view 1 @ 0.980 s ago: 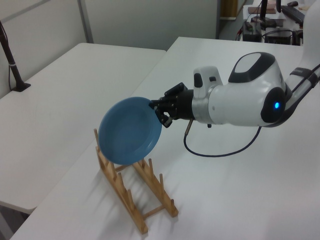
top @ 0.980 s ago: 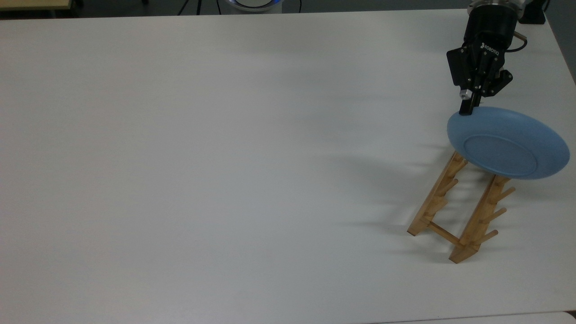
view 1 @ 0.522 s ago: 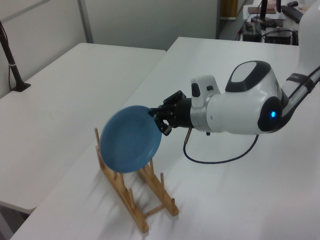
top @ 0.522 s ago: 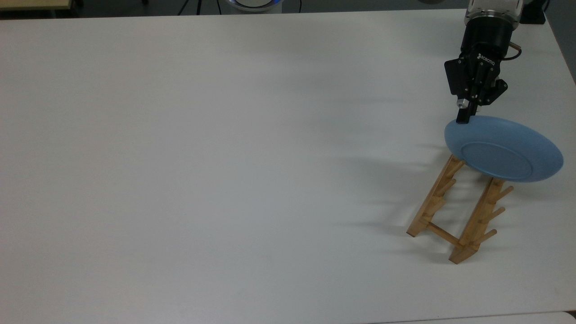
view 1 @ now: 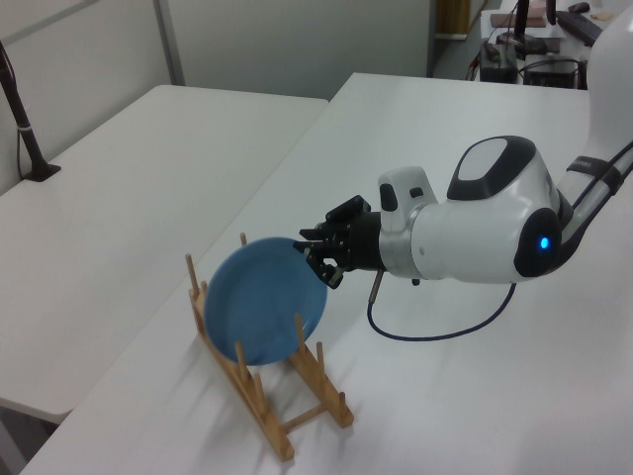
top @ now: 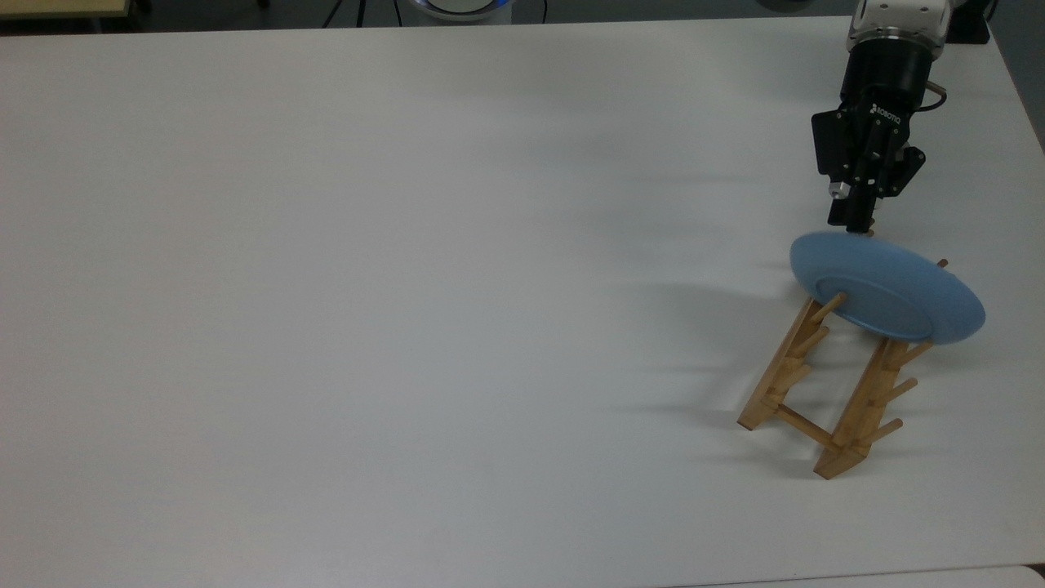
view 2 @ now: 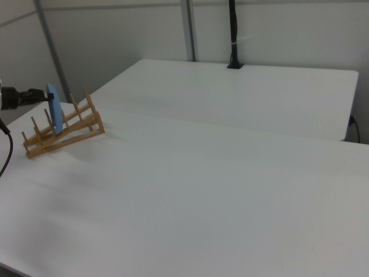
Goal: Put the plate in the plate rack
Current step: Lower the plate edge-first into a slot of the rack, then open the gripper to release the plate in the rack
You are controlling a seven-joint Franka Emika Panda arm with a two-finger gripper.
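I have the gripper (top: 851, 229) opening at the top rim of the plate (top: 886, 287), now on edge between pegs of the plate rack (top: 824, 384) near the table's (top: 408, 286) corner; glossy, stiff, likely breakable, rim is the only handhold

A broad white table (top: 367, 286) adjoins a second white table (view 1: 129, 168) holding a black clamped pole (view 2: 233, 34)

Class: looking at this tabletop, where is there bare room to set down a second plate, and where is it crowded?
Free: the white table across the top view's left and middle. Crowded: the top view's right edge, where the gripper is beside the plate in the plate rack.
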